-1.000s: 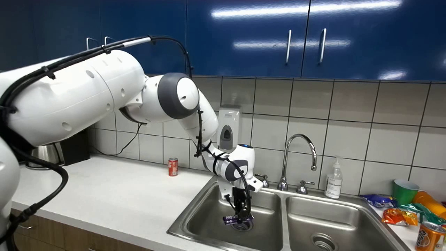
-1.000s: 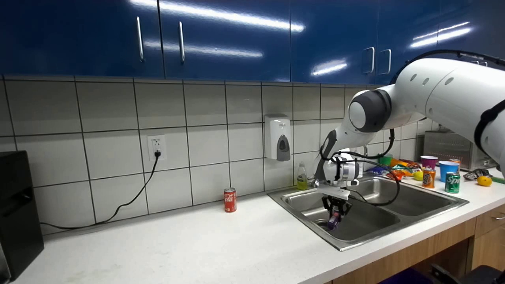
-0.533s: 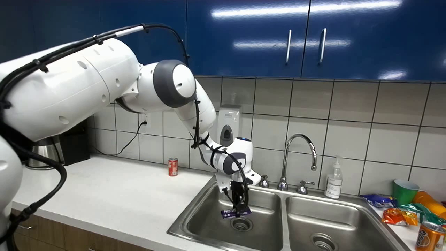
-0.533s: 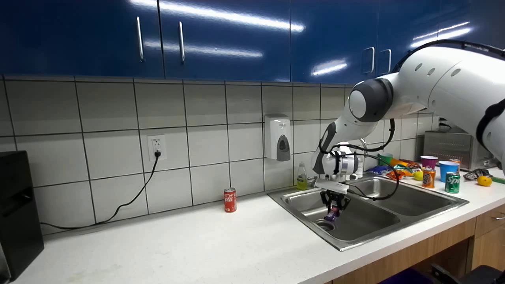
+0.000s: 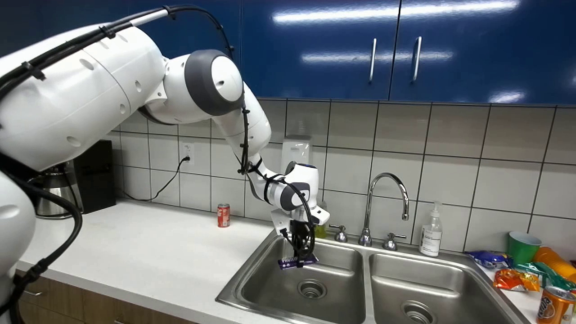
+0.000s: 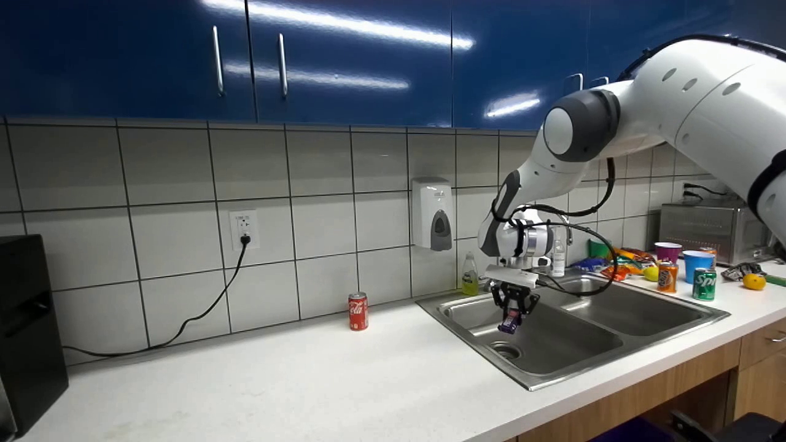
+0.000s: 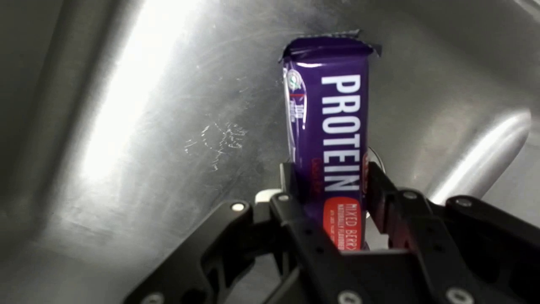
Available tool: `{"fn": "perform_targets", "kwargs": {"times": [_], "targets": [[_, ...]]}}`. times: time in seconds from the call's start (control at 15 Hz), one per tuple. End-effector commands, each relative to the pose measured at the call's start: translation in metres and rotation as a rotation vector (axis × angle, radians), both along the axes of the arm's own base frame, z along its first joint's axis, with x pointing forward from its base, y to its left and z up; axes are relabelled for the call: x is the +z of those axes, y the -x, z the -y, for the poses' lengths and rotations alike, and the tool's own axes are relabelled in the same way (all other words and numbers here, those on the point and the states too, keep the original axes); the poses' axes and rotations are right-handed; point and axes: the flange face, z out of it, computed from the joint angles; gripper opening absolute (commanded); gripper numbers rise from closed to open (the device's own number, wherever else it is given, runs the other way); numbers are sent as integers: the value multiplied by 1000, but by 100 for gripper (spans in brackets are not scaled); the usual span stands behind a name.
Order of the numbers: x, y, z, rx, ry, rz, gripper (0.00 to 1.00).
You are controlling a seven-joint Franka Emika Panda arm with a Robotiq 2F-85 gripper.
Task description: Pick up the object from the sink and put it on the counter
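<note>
The object is a flat purple protein bar point(image 7: 331, 105) with white lettering and a red patch. My gripper point(image 7: 331, 181) is shut on it across its width, with one finger at each long edge; the near end is partly hidden by the fingers. In both exterior views the bar point(image 5: 287, 263) point(image 6: 508, 323) hangs in the gripper point(image 5: 300, 260) point(image 6: 514, 307), raised above the basin floor of the steel sink point(image 5: 270, 292) point(image 6: 565, 350), up and back from the drain. The pale counter point(image 5: 157, 252) point(image 6: 307, 380) lies beside this basin.
A small red can point(image 5: 223, 215) point(image 6: 358, 311) stands on the counter near the wall. The faucet point(image 5: 366, 211) rises behind the sink. A yellow soap bottle point(image 6: 470, 276) stands at the sink's back corner. Snacks, cups and cans, such as an orange can point(image 5: 555, 306), crowd the far side.
My gripper has risen from near the drain with the bar in it. It has also shifted slightly towards the counter with the red can and the wall. The drain is now uncovered.
</note>
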Motion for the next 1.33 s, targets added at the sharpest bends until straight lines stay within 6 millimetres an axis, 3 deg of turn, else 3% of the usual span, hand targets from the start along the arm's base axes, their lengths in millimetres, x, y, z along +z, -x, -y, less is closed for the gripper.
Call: {"fn": "perform_targets", "kwargs": {"times": [0.0,0.6,1.27], "targets": [[30,14,-16,79,1,-17,17],[56,33,-48,274,12,-28,17],[75,54,-115,499,16,-50,17]]}}
